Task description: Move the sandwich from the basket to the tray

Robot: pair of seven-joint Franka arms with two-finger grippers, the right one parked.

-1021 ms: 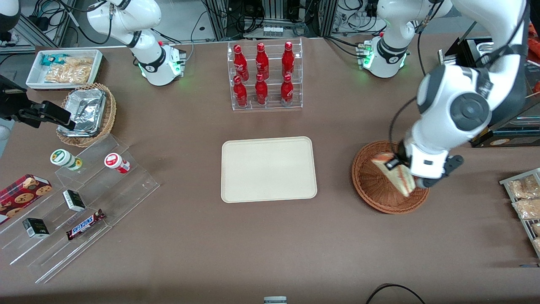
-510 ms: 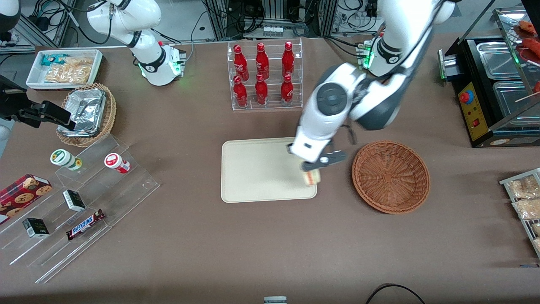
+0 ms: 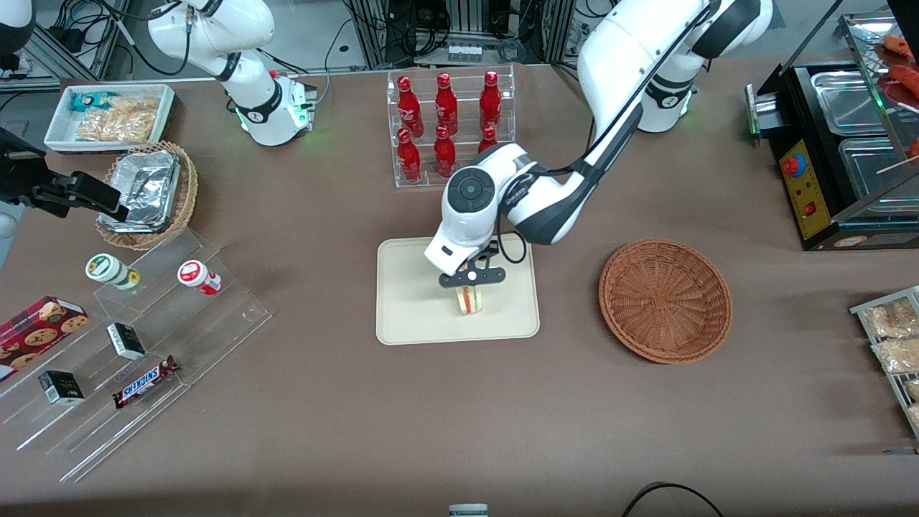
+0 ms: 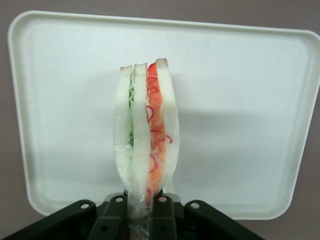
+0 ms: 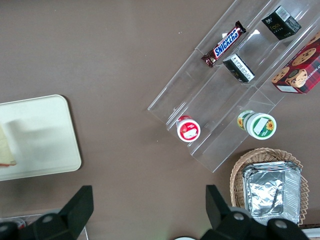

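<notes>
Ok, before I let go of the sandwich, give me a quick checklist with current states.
1. End effector gripping the sandwich: ok, clamped at its lower end.
2. Sandwich over the tray, inside the rim: ok.
3. Sandwich resting on the tray surface: cannot tell.
4. Drop spot free of other items: ok.
5. Basket out of the way: ok, beside the tray, apart from it.
6. Sandwich layers intact: ok.

Working left arm (image 3: 632,64): glossy white shells, dark grey joint bands, a round grey cap at centre frame. Black cable along the forearm. Green light at the base. Black gripper (image 3: 472,287), apparently screw-fastened.
</notes>
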